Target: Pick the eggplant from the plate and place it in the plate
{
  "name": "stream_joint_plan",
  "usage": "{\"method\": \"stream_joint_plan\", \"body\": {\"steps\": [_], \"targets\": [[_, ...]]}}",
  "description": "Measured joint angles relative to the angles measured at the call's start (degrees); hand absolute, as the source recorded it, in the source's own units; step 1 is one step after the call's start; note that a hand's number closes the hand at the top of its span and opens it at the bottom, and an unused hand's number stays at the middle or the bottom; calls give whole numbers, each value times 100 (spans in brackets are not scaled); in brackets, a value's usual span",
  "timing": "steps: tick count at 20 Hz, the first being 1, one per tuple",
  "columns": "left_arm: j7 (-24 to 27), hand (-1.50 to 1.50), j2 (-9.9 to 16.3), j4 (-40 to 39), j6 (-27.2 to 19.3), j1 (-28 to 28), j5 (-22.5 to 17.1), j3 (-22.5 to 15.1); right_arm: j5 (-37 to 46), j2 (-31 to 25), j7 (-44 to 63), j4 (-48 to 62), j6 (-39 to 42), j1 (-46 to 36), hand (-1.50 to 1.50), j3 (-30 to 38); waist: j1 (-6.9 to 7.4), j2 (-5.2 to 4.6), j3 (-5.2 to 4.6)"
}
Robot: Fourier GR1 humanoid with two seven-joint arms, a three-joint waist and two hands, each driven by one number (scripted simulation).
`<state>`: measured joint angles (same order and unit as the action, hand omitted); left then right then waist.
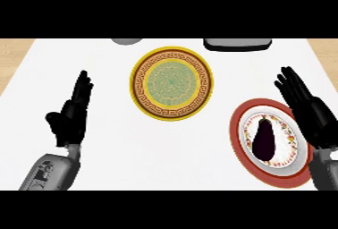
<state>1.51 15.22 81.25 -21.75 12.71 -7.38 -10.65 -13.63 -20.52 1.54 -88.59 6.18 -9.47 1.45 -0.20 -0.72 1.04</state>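
A broad strip of bare white counter [105, 147] runs between the yellow-rimmed plate with a green centre [172, 83] and the open left hand [71, 117], wide enough to pass through. Between that plate and the red-rimmed white plate [254, 167] carrying the dark purple eggplant [264, 138] lies a narrower gap. The open right hand [309, 109] crowds the red-rimmed plate's right edge. At the far edge sit a grey rounded object [127, 41] and a dark grey-rimmed tray [237, 44].

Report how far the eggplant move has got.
Nothing done yet: the eggplant lies on the red-rimmed plate. In hand: nothing; the right hand is open beside that plate, and the left hand rests open at the left. Left: grasp it, carry it, set it on the yellow-rimmed plate.
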Motion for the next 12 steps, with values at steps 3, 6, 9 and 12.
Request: {"method": "stream_joint_plan", "body": {"steps": [3, 6, 9, 12], "targets": [[-210, 0, 68, -65, 65, -114, 23, 26, -480, -8, -60, 323, 344, -129, 150, 307, 19, 35, -51], [-524, 0, 138, -164, 84, -315, 29, 9, -1305, 78, 38, 407, 741, -88, 150, 639, 9, 56, -74], [-668, 0, 135, -268, 130, -470, -2, -42, -25, -940, -145, 211, 675, -64, 150, 566, -27, 51, -151], [-790, 0, 154, -288, 237, -618, -86, -60, 1016, -1044, -699, 324, 48, 275, 150, 512, -12, 46, -127]]}}
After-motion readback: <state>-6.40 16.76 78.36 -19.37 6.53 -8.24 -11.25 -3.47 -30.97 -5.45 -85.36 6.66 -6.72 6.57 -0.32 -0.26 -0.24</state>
